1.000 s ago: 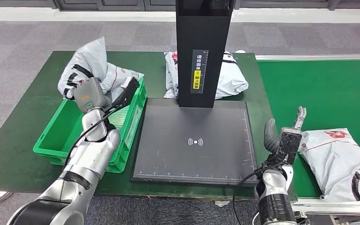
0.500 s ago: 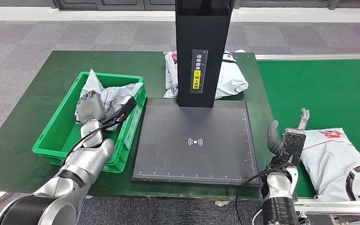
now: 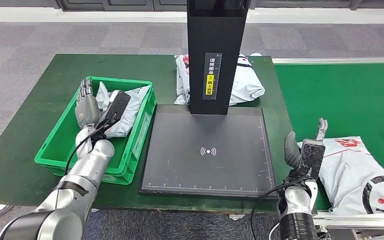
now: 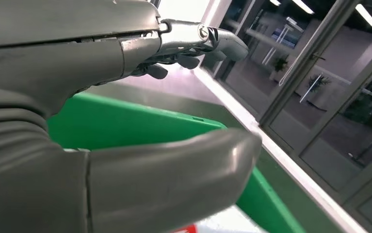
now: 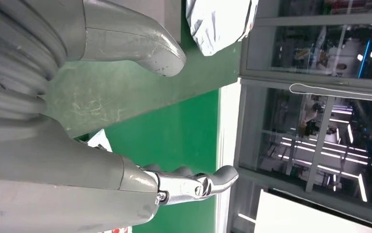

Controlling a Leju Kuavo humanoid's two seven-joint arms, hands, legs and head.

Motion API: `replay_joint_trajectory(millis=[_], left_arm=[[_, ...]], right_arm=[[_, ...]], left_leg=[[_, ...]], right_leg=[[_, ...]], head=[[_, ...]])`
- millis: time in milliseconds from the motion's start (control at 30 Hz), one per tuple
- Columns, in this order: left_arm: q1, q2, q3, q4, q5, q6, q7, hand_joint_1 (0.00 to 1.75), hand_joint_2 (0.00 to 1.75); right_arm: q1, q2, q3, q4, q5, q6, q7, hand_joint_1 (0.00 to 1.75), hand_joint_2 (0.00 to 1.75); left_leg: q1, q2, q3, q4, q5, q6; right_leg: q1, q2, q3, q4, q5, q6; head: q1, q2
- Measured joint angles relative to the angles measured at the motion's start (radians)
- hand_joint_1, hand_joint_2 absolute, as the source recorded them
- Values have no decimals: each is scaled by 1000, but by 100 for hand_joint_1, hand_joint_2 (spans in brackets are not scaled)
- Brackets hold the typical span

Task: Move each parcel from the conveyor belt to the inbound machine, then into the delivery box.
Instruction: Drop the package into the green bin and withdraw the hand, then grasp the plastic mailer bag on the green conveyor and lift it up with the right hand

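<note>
Left hand is hovering over the green bin, fingers straight and apart, holding nothing; a parcel is lying in the bin just beside them. Right hand is standing with fingers spread, empty, beside another parcel on the belt.

The black scanner column blocked the far edge of the scan pad. The pad's surface lay bare. The green crate's walls stood below the left hand.
</note>
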Motion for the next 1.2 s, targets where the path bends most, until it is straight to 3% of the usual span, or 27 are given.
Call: replay_joint_trajectory(millis=[133, 333, 467, 767, 833, 967, 1200], left_arm=[[4, -12, 51, -34, 155, -78, -90, 0, 0], [43, -46, 93, -126, 465, -347, -315, 0, 0], [86, -86, 59, -196, 551, -427, -345, 0, 175], [110, -103, 18, -230, 593, -459, -350, 0, 175], [139, -116, -44, -267, 630, -494, -347, 0, 175], [226, -135, -252, -386, 722, -560, -318, 0, 175], [255, -149, -380, -379, 768, -545, -316, 0, 175]], right_arm=[[-1, 0, -1, 0, 6, 14, -3, 0, 175], [-26, -12, -1, 23, 12, 1, -16, 0, 175], [-64, -33, -2, 81, 15, -20, -21, 0, 175], [-84, -46, -6, 117, 24, -34, -20, 0, 175], [-101, -72, -8, 161, 32, -46, -10, 0, 175], [-135, -180, -16, 298, 49, -82, 49, 0, 175], [-141, -275, -47, 433, 190, -198, 241, 0, 175]], left_leg=[[0, 0, 0, 0, 0, 0], [0, 0, 0, 0, 0, 0], [-1, -1, -1, 0, 0, 0], [-1, -1, -1, 1, 0, 0], [-1, -2, -1, 1, 0, 0], [-1, -3, -2, 1, -1, 1], [-1, -6, -4, 1, -1, 2]], right_leg=[[0, 0, 0, 0, 0, 0], [0, 0, 0, 0, 0, 0], [-1, 0, 0, 0, 0, 0], [-1, 0, 0, -1, 0, 0], [-1, -1, 0, -1, 0, 0], [-1, -3, -1, -1, 0, 1], [-1, -6, -1, -1, 0, 1]], head=[[0, 0], [0, 0], [0, 0], [0, 0], [0, 0], [0, 0], [0, 0]])
